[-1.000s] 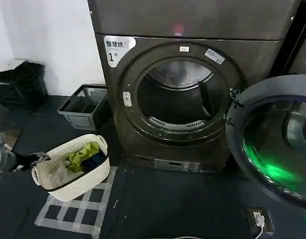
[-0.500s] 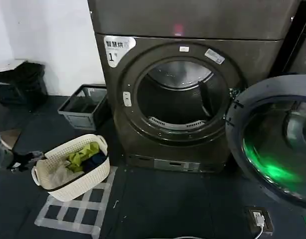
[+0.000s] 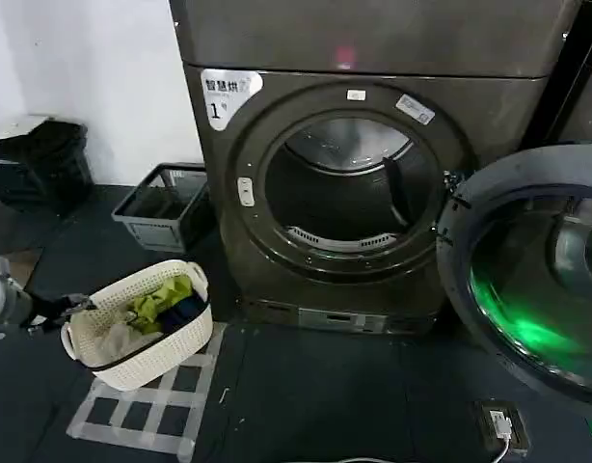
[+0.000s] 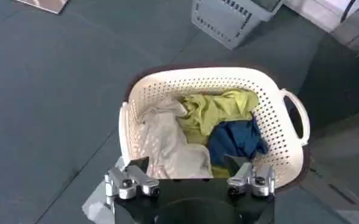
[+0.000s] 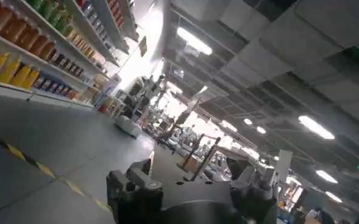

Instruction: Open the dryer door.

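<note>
Left gripper (image 3: 72,307) edged toward basket (image 3: 180,340), parted | dryer door (image 3: 527,270) swung wide, far right.

Your head camera looks forward and down at the dryer front and the floor, with the white laundry basket (image 3: 137,323) low on the left. Your left wrist camera looks down, close over that same basket (image 4: 213,131). Your right wrist camera faces upward toward ceiling lights (image 5: 316,126).

Grey-brown dryer (image 3: 277,251); grey-ringed dryer door (image 3: 527,270), green glow; white perforated basket (image 3: 142,328).
</note>
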### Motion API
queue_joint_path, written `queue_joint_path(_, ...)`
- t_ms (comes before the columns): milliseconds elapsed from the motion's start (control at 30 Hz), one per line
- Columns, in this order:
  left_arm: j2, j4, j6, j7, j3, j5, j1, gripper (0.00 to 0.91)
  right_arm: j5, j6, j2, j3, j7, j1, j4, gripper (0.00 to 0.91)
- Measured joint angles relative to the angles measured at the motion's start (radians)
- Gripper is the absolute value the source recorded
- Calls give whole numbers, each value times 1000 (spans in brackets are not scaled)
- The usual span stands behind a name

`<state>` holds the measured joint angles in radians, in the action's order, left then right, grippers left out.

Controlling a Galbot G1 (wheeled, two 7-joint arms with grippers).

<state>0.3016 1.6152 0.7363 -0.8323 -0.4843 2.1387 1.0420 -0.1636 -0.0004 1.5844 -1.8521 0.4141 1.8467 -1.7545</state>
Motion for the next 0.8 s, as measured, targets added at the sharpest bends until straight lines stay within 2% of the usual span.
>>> queue_joint_path(800,23,13,0,27,62,-49,-50,907,5,21,6,-1,-28,-2,-4,907)
